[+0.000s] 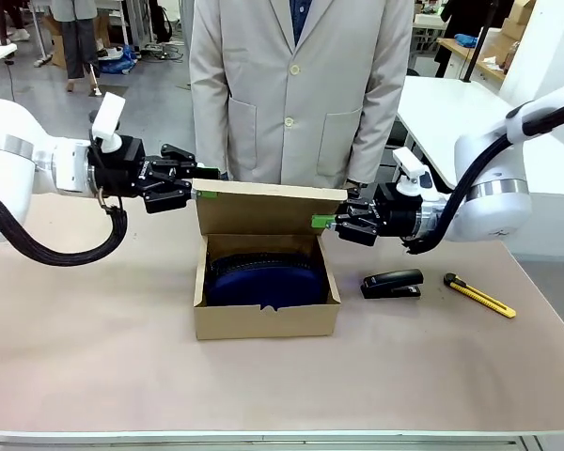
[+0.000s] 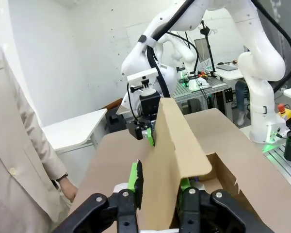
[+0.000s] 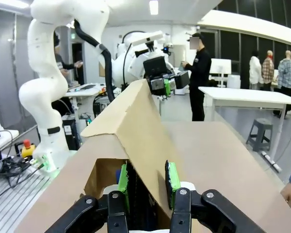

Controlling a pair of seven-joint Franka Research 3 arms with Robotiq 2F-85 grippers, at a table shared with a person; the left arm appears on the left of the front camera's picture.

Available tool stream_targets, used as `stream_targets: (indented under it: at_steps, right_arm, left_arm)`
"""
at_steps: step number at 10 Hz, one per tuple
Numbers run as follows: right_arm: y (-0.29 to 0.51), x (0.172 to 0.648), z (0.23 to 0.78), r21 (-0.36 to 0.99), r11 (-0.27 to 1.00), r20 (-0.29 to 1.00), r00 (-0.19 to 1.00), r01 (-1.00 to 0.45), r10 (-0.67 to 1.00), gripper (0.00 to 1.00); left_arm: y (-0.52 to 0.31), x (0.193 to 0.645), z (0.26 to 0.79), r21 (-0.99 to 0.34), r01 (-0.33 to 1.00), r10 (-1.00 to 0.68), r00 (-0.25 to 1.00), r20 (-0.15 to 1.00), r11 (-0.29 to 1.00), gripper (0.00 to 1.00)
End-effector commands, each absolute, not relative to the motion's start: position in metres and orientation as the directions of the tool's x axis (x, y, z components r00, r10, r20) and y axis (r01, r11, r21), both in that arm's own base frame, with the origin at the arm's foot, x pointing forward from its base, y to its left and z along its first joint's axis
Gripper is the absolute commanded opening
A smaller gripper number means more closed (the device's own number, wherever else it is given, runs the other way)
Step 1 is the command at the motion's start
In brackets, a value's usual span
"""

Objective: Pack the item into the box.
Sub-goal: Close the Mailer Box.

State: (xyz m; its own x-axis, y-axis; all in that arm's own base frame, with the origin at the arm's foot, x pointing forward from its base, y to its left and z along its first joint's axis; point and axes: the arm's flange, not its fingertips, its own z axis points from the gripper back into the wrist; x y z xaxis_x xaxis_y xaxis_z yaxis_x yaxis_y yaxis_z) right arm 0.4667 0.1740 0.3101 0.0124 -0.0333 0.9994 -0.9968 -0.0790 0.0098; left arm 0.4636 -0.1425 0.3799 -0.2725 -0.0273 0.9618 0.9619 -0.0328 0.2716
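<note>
While the soft navy-blue fabric zip pouch (image 1: 263,272) lies inside the shallow brown cardboard box (image 1: 263,321) at frame centre, the left gripper (image 1: 207,194) clamps the left end of the upright flap lid (image 1: 268,209), and the right gripper (image 1: 321,222) clamps its right end.

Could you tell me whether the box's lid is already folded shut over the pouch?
No, the lid stands upright at the back of the box, leaving the navy pouch uncovered inside.

pouch (image 1: 266,272) half hidden behind box (image 1: 266,321) wall, person (image 1: 299,85) cut off at top edge
</note>
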Motion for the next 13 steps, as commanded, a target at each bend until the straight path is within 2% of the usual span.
stream_targets:
  at_steps: [1,4,5,6,7,8,10,13]
  right_arm:
    - [0.169,0.462,0.306,-0.013,-0.077,0.998,-0.008,-0.997,-0.056,0.39]
    - [0.168,0.462,0.312,-0.029,-0.075,0.998,-0.025,-0.997,-0.057,0.39]
    - [0.168,0.461,0.314,-0.035,-0.082,0.998,-0.031,-0.996,-0.054,0.53]
    - [0.167,0.46,0.315,-0.035,-0.084,0.998,-0.032,-0.996,-0.045,0.9]
    - [0.165,0.459,0.316,-0.036,-0.087,0.999,-0.032,-0.996,-0.044,1.0]
    - [0.162,0.458,0.317,-0.038,-0.088,0.999,-0.035,-0.995,-0.037,1.0]
    - [0.149,0.454,0.318,-0.033,-0.086,0.999,-0.031,-0.996,-0.024,1.0]
    - [0.113,0.444,0.32,-0.005,-0.069,1.0,-0.006,-0.998,0.025,1.0]
  left_arm:
    - [-0.146,0.444,0.324,0.326,0.944,-0.024,-0.327,0.945,-0.055,0.38]
    - [-0.146,0.442,0.321,0.305,0.946,-0.052,-0.312,0.949,-0.11,0.38]
    - [-0.146,0.442,0.32,0.305,0.945,-0.055,-0.312,0.948,-0.115,0.38]
    - [-0.146,0.442,0.321,0.297,0.946,-0.069,-0.308,0.949,-0.132,0.96]
    - [-0.146,0.441,0.322,0.293,0.946,-0.073,-0.305,0.95,-0.136,0.96]
    - [-0.144,0.439,0.323,0.297,0.945,-0.072,-0.309,0.948,-0.139,1.0]
    - [-0.136,0.433,0.328,0.31,0.941,-0.078,-0.322,0.943,-0.139,1.0]
    - [-0.108,0.415,0.33,0.275,0.926,-0.105,-0.31,0.945,-0.259,1.0]
